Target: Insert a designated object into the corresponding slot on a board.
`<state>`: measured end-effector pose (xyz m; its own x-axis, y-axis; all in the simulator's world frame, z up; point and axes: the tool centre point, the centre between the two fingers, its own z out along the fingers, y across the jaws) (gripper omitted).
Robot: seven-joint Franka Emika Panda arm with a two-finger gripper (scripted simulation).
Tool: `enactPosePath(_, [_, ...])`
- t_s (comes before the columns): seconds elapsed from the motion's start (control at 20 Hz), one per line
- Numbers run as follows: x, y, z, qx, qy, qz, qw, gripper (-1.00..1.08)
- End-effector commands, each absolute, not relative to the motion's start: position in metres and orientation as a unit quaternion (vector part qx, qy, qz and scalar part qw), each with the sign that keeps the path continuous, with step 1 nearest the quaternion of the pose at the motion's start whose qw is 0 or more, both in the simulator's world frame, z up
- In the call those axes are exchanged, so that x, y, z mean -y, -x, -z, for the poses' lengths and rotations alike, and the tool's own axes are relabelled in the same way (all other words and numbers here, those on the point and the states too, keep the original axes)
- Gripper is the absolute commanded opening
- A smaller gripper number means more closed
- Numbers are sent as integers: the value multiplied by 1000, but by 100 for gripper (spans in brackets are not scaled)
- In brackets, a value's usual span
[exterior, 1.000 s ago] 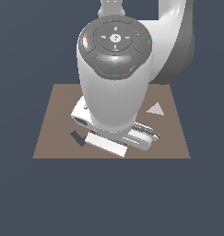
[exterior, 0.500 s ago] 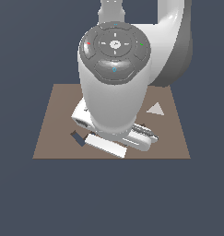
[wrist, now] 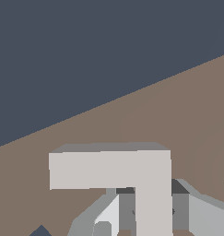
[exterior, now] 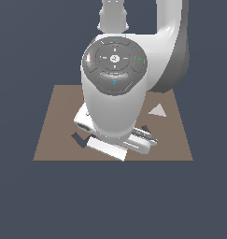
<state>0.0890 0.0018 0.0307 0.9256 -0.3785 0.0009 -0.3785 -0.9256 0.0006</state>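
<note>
Pincer (wrist: 145,207) is clenched on one arm of the light-grey L-shaped piece (wrist: 132,173), holding it just above the brown board (wrist: 178,106); in the exterior view the arm body hides the grasp. Step in hand looks like carry-to-slot: a dark cut-out corner (wrist: 39,230) shows on the board close beside the pincer, though I cannot tell if it is the chevron slot. Next move likely needs aligning the piece's angle over the slot, then lowering.

grey L-piece (wrist: 145,179): above brown board (wrist: 178,106) | slot (exterior: 79,139): dark, open
</note>
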Motion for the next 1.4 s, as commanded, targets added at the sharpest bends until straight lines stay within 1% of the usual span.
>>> enactPosePath(0.0, [-3,-89,-30,192,-981,0,0,-100])
enactPosePath(0.7, [0,-86,-31,172,-985,0,0,-100])
enactPosePath(1.35, [22,-74,-33,51,-999,0,0,-100])
